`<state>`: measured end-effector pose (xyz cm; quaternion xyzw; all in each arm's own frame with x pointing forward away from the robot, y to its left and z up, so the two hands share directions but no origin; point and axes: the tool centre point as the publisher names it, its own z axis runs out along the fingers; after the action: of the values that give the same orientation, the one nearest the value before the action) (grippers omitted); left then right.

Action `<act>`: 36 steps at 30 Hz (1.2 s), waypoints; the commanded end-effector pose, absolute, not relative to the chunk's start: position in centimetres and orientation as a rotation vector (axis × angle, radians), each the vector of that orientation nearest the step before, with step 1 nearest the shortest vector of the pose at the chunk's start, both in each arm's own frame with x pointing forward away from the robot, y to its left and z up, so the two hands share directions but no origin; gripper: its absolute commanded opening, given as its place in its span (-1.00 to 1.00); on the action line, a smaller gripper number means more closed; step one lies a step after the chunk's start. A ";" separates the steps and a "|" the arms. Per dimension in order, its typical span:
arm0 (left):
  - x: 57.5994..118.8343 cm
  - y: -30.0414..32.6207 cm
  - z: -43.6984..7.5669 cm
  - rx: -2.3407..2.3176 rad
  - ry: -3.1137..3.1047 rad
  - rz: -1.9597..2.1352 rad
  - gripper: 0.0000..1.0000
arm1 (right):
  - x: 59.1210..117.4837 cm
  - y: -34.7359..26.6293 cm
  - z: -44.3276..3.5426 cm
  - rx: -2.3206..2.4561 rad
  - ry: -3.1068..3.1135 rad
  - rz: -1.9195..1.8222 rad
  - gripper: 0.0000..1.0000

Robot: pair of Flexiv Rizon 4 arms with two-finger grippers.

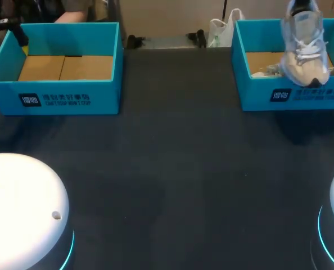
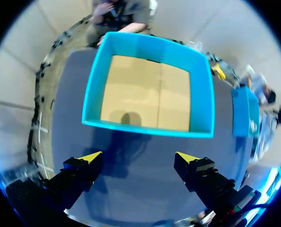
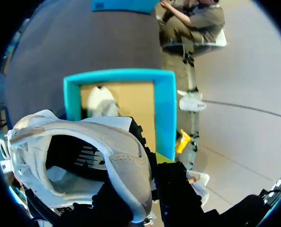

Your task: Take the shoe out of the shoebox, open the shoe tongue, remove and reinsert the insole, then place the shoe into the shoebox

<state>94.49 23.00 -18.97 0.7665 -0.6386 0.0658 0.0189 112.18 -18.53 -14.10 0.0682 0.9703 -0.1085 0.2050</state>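
Now the shoe [image 1: 305, 50] hangs in the air over the right box [image 1: 257, 95] at the table's [image 1: 172, 169] far right, toe pointing down and just in front of the box's near wall, laces facing the head camera. The right end effector [image 3: 147, 198] holds it by the heel: in the right wrist view its dark fingers pinch the heel collar from two sides, and the shoe's open mouth [image 3: 79, 161] fills the space ahead of them. Beyond the shoe in that view is the right box [image 3: 164, 113], with its brown floor and a second shoe [image 3: 101, 101] lying inside, pale and partly hidden.

The left box [image 1: 71, 98] stands at the table's far left, well apart from the right one, showing only its brown floor. The left end effector [image 2: 138, 158] is over the dark table just short of that box [image 2: 145, 128], its yellow-tipped fingers spread wide with nothing between them.
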 end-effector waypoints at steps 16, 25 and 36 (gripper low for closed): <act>96.1 23.0 -19.4 2.602 -1.685 0.133 1.00 | 117.5 -23.2 -13.0 0.185 2.755 -0.227 -1.00; 96.1 23.0 -19.4 2.602 -1.685 0.133 1.00 | 121.9 -27.5 -14.9 0.297 2.759 -0.195 -1.00; 96.1 23.0 -19.4 2.602 -1.685 0.133 1.00 | 124.3 -29.8 -15.1 0.579 2.717 -0.337 -1.00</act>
<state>96.29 23.05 -19.44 0.8382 -0.5433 0.0424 0.0207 122.52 -29.82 -15.73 0.1674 0.9624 -0.0967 0.1907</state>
